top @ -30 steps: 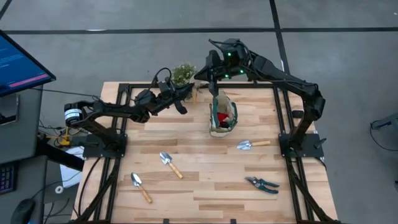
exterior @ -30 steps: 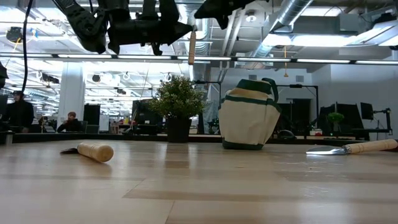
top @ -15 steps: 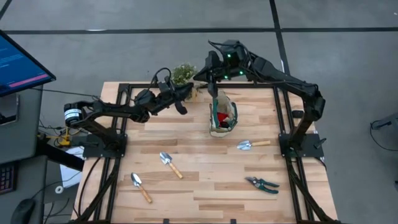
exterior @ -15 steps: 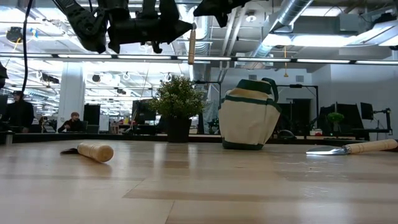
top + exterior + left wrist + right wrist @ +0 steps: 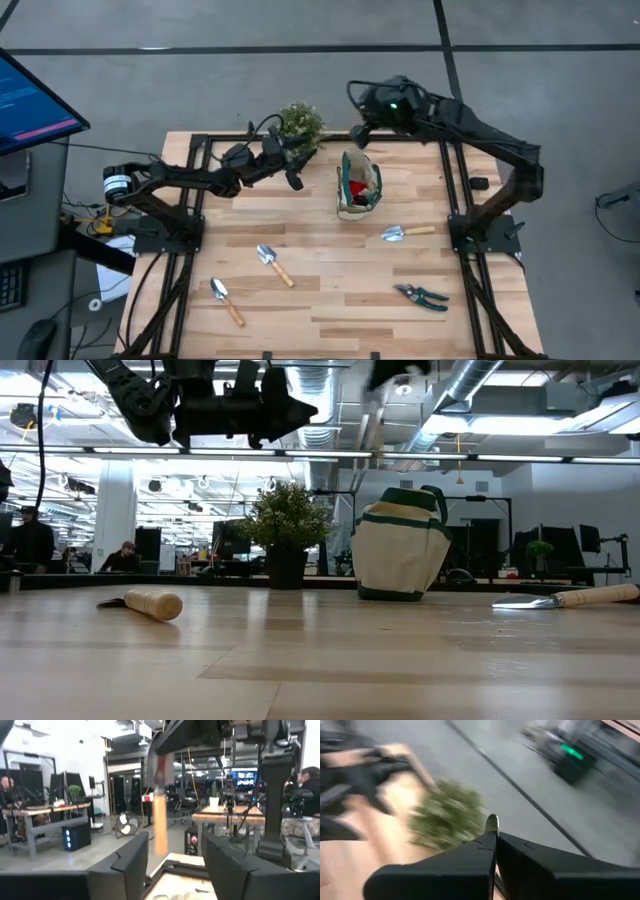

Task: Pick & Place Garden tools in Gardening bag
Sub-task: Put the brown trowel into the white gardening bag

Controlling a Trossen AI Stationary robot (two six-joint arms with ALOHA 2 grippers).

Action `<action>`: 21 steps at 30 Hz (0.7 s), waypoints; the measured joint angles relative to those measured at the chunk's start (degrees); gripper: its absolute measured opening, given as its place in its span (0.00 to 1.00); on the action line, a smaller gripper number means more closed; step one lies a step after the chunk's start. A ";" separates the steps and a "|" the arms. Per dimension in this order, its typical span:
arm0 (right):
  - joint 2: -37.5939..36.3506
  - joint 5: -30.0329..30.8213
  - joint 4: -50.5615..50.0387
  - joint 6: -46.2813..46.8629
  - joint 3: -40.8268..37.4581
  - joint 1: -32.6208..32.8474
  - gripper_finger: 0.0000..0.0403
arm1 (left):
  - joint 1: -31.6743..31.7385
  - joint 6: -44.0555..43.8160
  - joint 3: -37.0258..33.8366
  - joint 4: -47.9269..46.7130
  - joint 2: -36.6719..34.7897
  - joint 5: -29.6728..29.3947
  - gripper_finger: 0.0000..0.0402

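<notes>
A trowel [image 5: 159, 822] with a silver blade and wooden handle hangs handle-down in the air, above the far side of the table. My right gripper [image 5: 493, 837] is shut on it, near the gardening bag [image 5: 358, 190]. The beige, teal-trimmed bag stands upright on its base with a red glove [image 5: 355, 187] inside. My left gripper [image 5: 172, 851] is open, level with the hanging handle and a little short of it, holding nothing. Three more trowels [image 5: 272, 262], [image 5: 226, 300], [image 5: 407, 232] and teal shears [image 5: 421, 295] lie flat on the table. My right gripper pinches the trowel's silver blade [image 5: 153, 762] between its two fingers, coming from above. The blade's tip [image 5: 492, 823] pokes out past the fingertips. The trowel hangs below the fingers, handle [image 5: 369, 438] down, clear of the table and bag.
A bushy potted plant [image 5: 299, 124] stands at the table's far edge, just left of the bag and close to my left gripper. The table's middle is bare wood. People sit at desks in the room beyond.
My left gripper has opened and let go of the trowel. My right gripper has swung toward the table's right edge, carrying the trowel from the plant side over toward the bag. The trowel now hangs slightly tilted.
</notes>
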 joint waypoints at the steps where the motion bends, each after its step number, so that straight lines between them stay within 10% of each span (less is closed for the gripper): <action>1: -1.27 3.45 -2.49 3.30 -0.57 0.23 0.00 | -0.02 -0.02 -0.02 -0.32 0.02 -0.57 0.48; 10: -18.23 19.05 -15.39 33.51 -22.76 6.53 0.00 | 0.02 -0.20 -0.04 -0.41 0.02 -2.13 0.48; 21: -30.85 24.47 16.25 44.19 -58.32 9.63 0.00 | 0.18 -4.54 -0.06 -12.41 0.02 -6.86 0.36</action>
